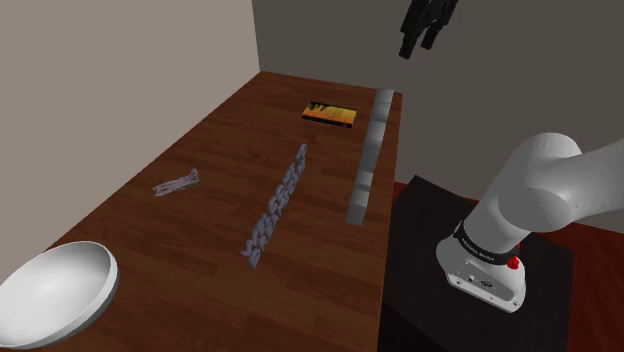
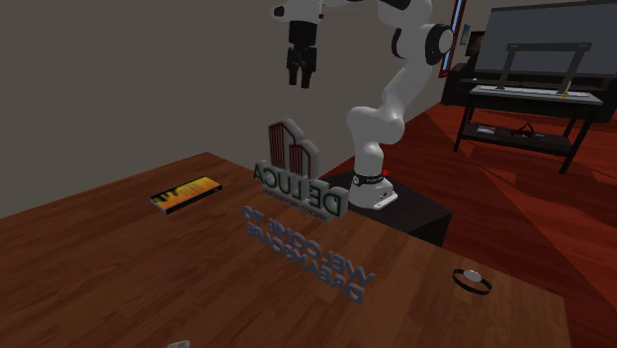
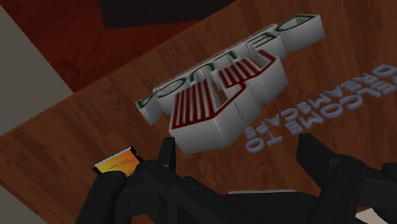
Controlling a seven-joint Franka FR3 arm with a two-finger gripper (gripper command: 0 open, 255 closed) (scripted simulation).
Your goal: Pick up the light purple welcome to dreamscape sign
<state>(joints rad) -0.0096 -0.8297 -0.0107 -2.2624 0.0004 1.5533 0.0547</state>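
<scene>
The light purple "welcome to dreamscape" sign (image 1: 274, 206) stands upright on the dark wooden table (image 1: 200, 240), running lengthwise down its middle. The second exterior view shows its letters mirrored (image 2: 308, 253). My black gripper (image 1: 424, 27) hangs open high above the table's far end, well clear of the sign. In the second exterior view the gripper (image 2: 302, 65) is above a grey "De Luca" sign (image 2: 297, 180). In the wrist view the open gripper (image 3: 242, 159) looks down on the grey sign (image 3: 222, 95), and the purple sign (image 3: 312, 108) lies to the right of it.
The grey De Luca sign (image 1: 367, 158) stands along the table edge nearest the black stand (image 1: 455, 300). An orange book (image 1: 330, 113) lies at the far end. A small purple-grey object (image 1: 176, 183) and a white bowl (image 1: 55, 290) sit toward the shoulder view's left. A black ring (image 2: 473, 280) lies near a corner.
</scene>
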